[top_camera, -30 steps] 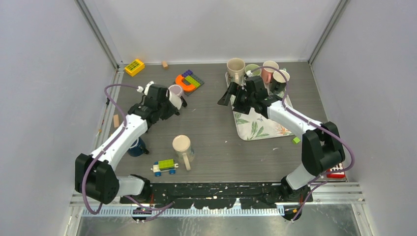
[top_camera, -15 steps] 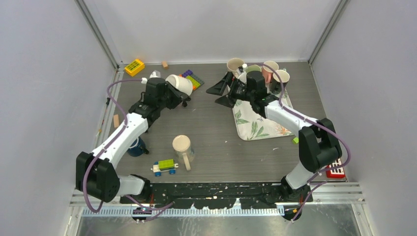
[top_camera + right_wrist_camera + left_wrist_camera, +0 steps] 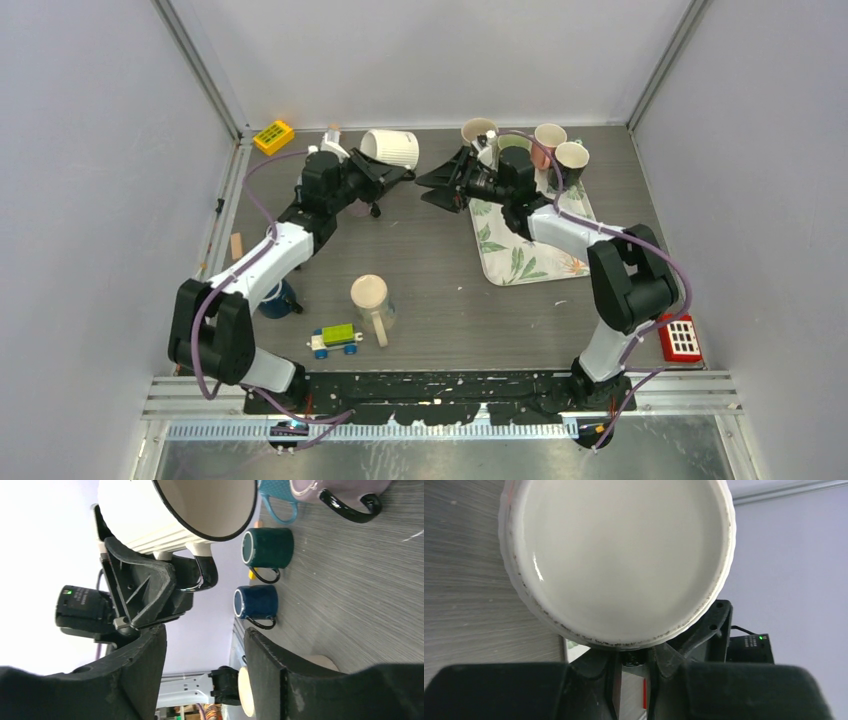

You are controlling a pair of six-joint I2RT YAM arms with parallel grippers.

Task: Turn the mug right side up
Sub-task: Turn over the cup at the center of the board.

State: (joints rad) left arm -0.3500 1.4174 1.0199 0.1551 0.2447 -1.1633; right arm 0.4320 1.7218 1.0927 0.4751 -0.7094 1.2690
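Observation:
The white ribbed mug (image 3: 391, 148) with a black rim and black handle is held off the table, tilted on its side, mouth toward the right. My left gripper (image 3: 390, 177) is shut on its handle. In the left wrist view the mug's base (image 3: 619, 555) fills the top, with the handle pinched between my left gripper's (image 3: 636, 666) fingers. My right gripper (image 3: 438, 184) is open and empty, just right of the mug and apart from it. The right wrist view shows the mug's mouth (image 3: 200, 505) and handle (image 3: 206, 575) beyond my right gripper (image 3: 205, 672).
A leaf-patterned tray (image 3: 525, 245) at the right carries several upright mugs (image 3: 551, 137) at its far end. A cream mug (image 3: 370, 296), a dark blue mug (image 3: 276, 299) and a toy car (image 3: 335, 340) sit near the front left. A yellow block (image 3: 273, 136) lies far left.
My left gripper has lifted the white mug and carried it to the right and further back, tilting it onto its side. My right gripper has swung left toward it, still open.

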